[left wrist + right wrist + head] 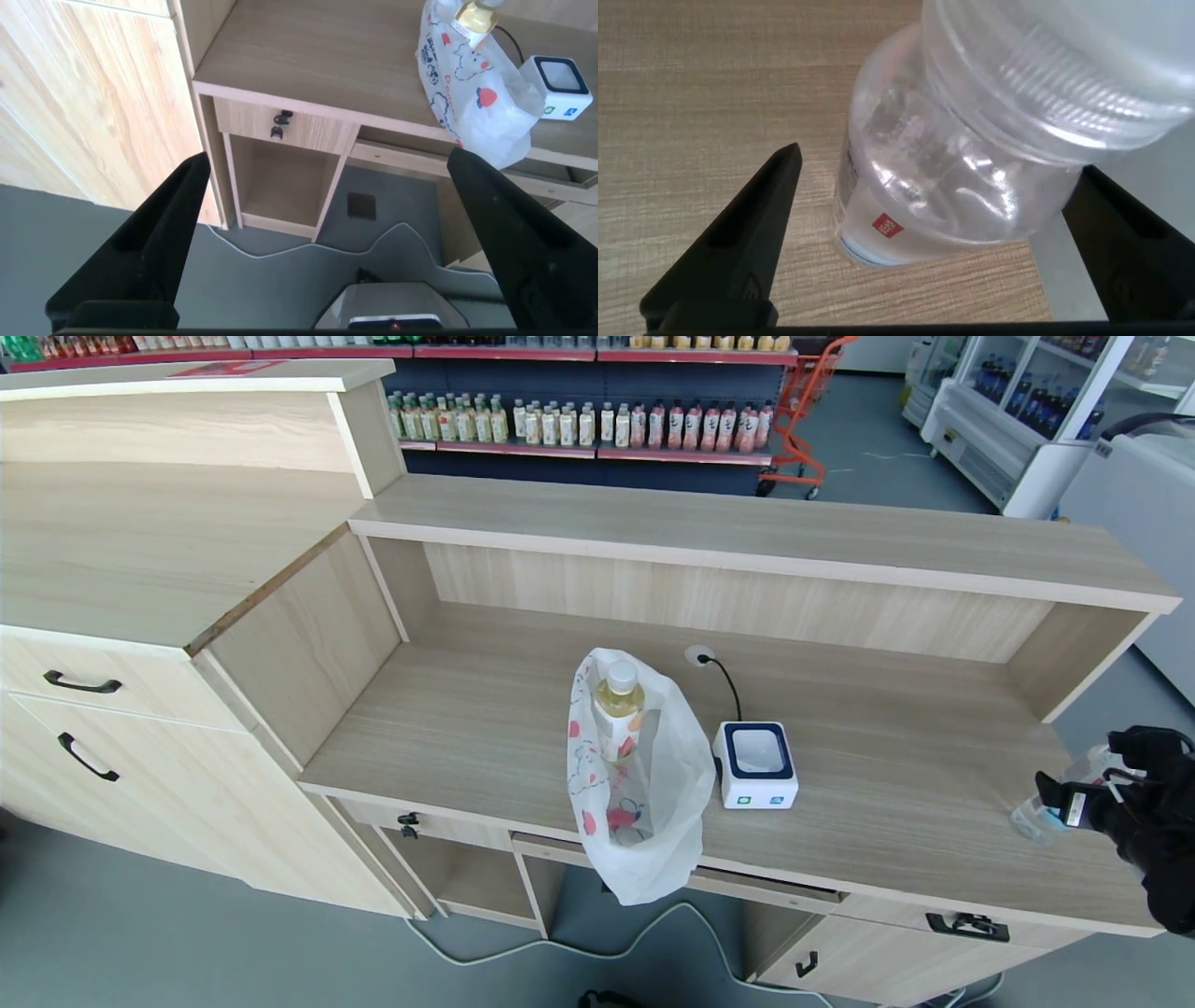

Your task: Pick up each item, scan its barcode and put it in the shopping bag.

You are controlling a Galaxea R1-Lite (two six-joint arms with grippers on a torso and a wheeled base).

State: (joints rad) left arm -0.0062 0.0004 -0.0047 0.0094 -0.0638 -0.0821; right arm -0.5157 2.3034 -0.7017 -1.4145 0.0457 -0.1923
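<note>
A clear plastic bottle (1050, 805) stands at the counter's far right edge. My right gripper (1074, 803) is at it, open, its two fingers either side of the bottle (952, 187) with a gap on at least one side. The white shopping bag (644, 784) hangs over the counter's front edge and holds a yellow drink bottle (618, 705) with a white cap. A white barcode scanner (756, 763) sits just right of the bag. My left gripper (322, 243) is open and holds nothing, above counter height, out of my head camera's view.
The wooden counter (448, 728) has a raised back shelf and a taller cabinet on its left. The scanner's black cable (724, 681) runs to a hole in the counter. Drawers and an open cubby (280, 177) lie below. Store shelves and fridges stand behind.
</note>
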